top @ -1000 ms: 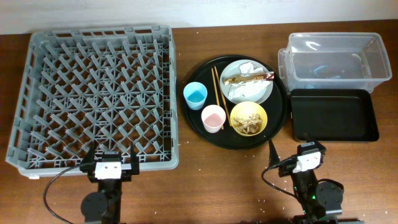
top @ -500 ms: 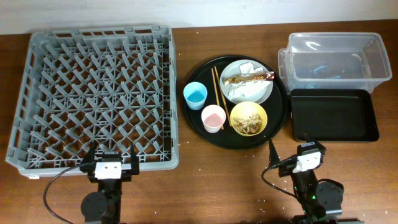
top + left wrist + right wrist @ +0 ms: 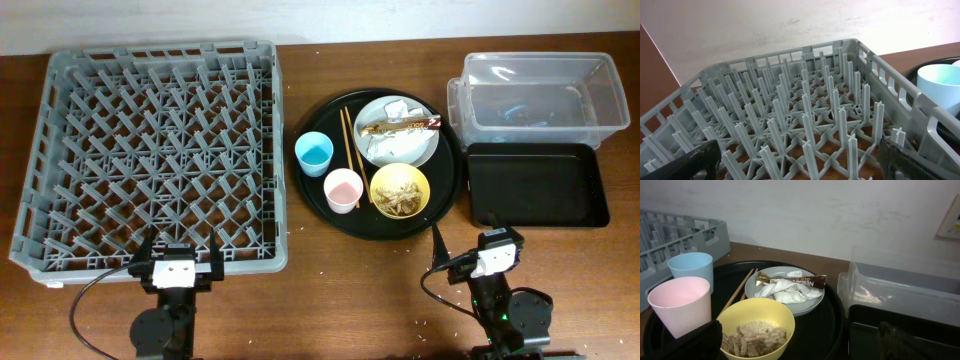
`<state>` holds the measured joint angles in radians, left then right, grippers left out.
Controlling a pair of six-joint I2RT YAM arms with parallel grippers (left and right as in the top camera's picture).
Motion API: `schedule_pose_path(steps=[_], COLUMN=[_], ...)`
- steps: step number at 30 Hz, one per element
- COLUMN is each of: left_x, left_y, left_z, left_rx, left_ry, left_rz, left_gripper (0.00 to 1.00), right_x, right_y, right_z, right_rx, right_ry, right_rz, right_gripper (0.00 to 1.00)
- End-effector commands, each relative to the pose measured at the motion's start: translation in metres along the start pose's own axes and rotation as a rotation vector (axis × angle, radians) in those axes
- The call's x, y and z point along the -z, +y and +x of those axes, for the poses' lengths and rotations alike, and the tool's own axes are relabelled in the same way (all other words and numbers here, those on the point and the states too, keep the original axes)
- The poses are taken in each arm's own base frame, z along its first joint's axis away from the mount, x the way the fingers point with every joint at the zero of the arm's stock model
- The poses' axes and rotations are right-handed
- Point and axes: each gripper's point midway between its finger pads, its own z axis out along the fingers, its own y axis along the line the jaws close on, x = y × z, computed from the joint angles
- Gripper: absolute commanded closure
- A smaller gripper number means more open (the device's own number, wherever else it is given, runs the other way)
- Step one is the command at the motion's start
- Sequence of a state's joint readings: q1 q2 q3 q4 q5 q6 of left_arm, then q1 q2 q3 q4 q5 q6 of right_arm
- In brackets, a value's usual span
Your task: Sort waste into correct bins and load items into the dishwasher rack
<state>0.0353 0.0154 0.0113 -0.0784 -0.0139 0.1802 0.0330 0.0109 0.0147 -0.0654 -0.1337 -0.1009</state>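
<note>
Waste (image 3: 400,126) has not moved off the plate (image 3: 428,146), so no sorting yet; left gripper (image 3: 184,246) and right gripper (image 3: 792,341) wait, fingers apart.

Grey pegged plastic rack (image 3: 160,52) left; blue cup (image 3: 313,153), pink cup (image 3: 343,189), scrap-filled yellow bowl (image 3: 374,188), wooden chopsticks (image 3: 349,140), pale round plate (image 3: 429,141) under gold wrapper (image 3: 400,126), white napkins (image 3: 393,147); clear tub (image 3: 535,58), black tray (image 3: 540,185) right.

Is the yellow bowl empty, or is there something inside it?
Not empty: the yellow bowl holds tan food scraps, seen in the overhead and right wrist views.
</note>
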Motion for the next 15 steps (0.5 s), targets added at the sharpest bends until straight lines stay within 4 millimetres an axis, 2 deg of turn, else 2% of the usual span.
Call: schedule_pose_path(steps=[1,4,10,13,15], left_x=[0.0,0.0,0.001,0.001,0.001], left_y=[-0.002,-0.001,-0.003,-0.007,-0.007], left_z=[0.0,-0.005,-0.002,-0.004,-0.014], left_rx=[-0.016,-0.016,-0.016,-0.016,-0.017], left_ry=[-0.005,-0.025,-0.013,-0.023,-0.063], left_rz=[0.013,0.009,0.017,0.042,0.044], left_gripper=[0.01,0.01,0.01,0.01,0.01], right_x=[0.0,0.0,0.0,0.001,0.003], right_y=[0.0,0.0,-0.001,-0.005,-0.007], right_z=[0.003,0.003,0.0,-0.02,-0.035], right_rx=[-0.004,-0.004,-0.002,0.008,0.017], right_ry=[0.0,0.001,-0.008,-0.089,-0.153], right_rz=[-0.003,-0.002,0.001,0.027,0.037], right_gripper=[0.02,0.01,0.01,0.02,0.01])
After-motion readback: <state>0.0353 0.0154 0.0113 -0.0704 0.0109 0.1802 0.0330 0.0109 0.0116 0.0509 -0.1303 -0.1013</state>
